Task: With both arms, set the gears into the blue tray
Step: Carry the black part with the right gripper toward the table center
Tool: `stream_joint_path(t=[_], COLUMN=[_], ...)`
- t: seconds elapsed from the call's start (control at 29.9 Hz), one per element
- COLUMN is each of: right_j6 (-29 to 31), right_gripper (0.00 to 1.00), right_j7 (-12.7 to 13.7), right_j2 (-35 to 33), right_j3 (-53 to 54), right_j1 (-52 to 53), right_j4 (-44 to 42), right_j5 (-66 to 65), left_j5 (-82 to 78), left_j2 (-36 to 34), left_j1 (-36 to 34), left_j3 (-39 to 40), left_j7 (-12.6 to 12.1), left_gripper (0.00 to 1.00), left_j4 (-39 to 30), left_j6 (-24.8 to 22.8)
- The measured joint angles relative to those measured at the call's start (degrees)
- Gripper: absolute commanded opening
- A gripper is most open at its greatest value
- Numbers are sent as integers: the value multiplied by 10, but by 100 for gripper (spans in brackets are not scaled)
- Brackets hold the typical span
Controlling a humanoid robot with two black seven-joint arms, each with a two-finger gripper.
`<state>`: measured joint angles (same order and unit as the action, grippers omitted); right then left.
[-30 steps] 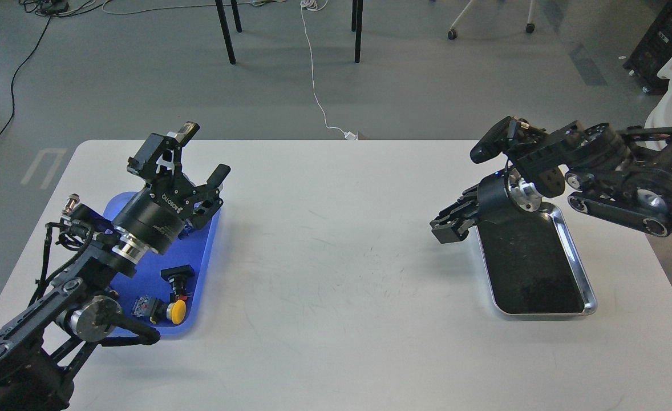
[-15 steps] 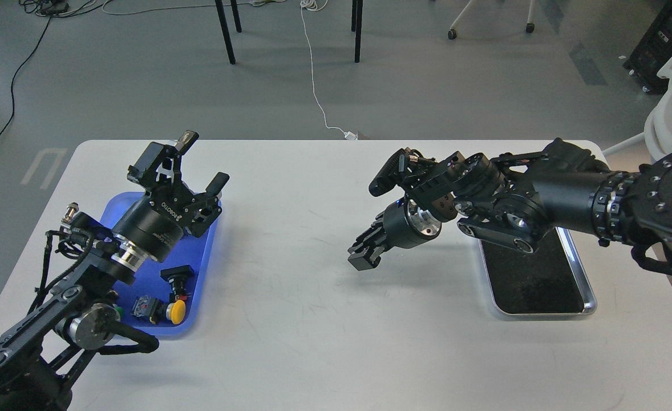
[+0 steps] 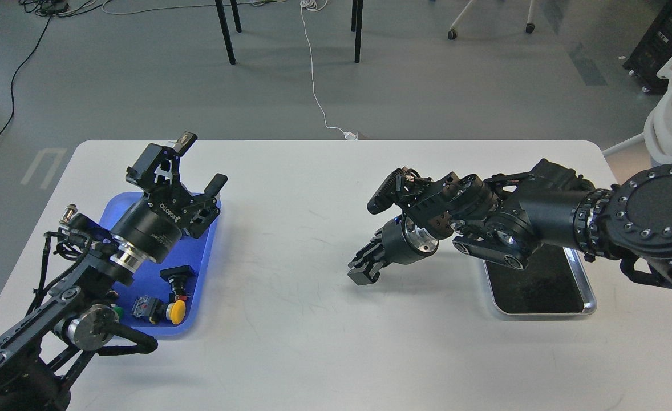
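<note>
The blue tray (image 3: 203,260) lies at the table's left, partly covered by my left arm. My left gripper (image 3: 202,162) hangs over the tray's far end, open, its two fingers spread wide with nothing between them. My right gripper (image 3: 363,273) is low over the middle of the table, left of the silver tray, pointing down and left. It is dark, and its fingers cannot be told apart. No gears show anywhere in the head view; whether one sits in the right gripper I cannot tell.
Push-button switches lie in the blue tray's near end, one yellow-capped (image 3: 177,310) and one black (image 3: 174,277). A silver tray with black lining (image 3: 590,299) lies at the right, under my right forearm. The table's front edge is out of view below the bottom.
My right arm swung left from over the silver tray to the middle of the table, then nearly stopped. The left arm has hardly moved.
</note>
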<state>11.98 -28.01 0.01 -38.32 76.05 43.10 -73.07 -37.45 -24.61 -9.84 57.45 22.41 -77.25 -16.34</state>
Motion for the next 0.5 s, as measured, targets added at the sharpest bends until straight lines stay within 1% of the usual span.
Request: stream_joint_path(t=[0.07,0.13,0.2,0.3,0.37,0.43,0.5], right_j6=[0,0,-1,-5,-9,-11,-11], right_gripper=[27,34,36,43,51,54,60], right_j7=[0,0,0,0,0,0,0], right_j2=[0,0,0,0,0,0,0], right_j3=[-1,-1,-1,0,1,2,2], right_j1=[-2,-4,-6,-7,-7,-7,-7], right_j4=[1,1,1,0,0,2,4], right_j5=[0,0,1,2,10,29,48], left_j5=[0,0,0,0,0,0,0], left_j2=[0,0,0,0,0,0,0], left_j1=[0,0,1,2,2,2,2], left_j3=[0,0,0,0,0,0,0], left_j7=[0,0,0,1,1,1,1], left_gripper=[98,98,98,98,98,98,98], left_j4=[0,0,0,0,0,0,0], left_j6=[0,0,0,0,0,0,0])
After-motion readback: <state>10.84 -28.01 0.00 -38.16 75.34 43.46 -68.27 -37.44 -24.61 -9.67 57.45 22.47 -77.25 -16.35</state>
